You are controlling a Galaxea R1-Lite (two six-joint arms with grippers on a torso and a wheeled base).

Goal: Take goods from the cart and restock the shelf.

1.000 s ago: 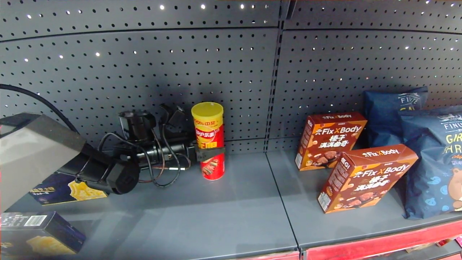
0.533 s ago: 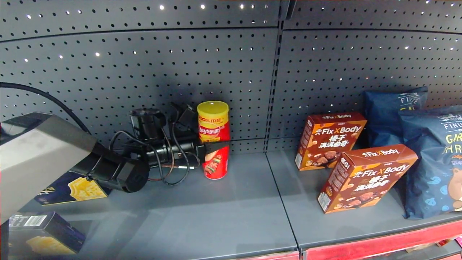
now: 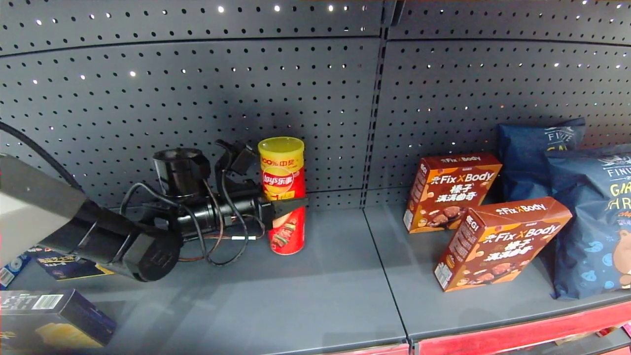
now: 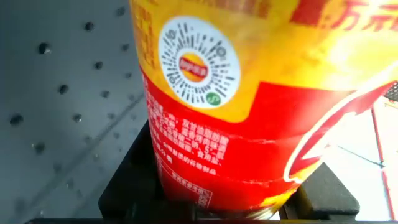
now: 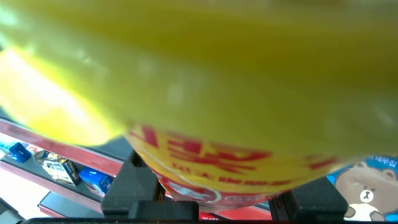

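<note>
Chip canister (image 3: pixel 282 195), head view: upright on the shelf (image 3: pixel 320 296), left of the upright seam (image 3: pixel 377 123) in the pegboard back. From where I stand I cannot tell whether its base is fully seated.
Look: tall, narrow tube with a yellow lid and upper band and a glossy red lower half.
Left gripper (image 3: pixel 288 207), head view: jaws pinching the canister at mid-height, reaching in from the side away from the seam.
Risk, head view: let go while tilted or unseated, so slim a tube would likely topple and roll to the shelf front. A finger dragging on the way out could do the same.
Brown boxes (image 3: pixel 500 241): right of the seam, well apart from the canister and unlikely to be struck.
Chip canister (image 4: pixel 249 106), left wrist view: the smooth printed wall sits between dark pads (image 4: pixel 127 186), and I judge the glossy surface may slip.
Second canister (image 5: pixel 205 93), right wrist view: yellow with red print, clamped in the right gripper (image 5: pixel 211 202).
Risk, right wrist view: placed too close to the seam-side tube, it could knock that one over.
</note>
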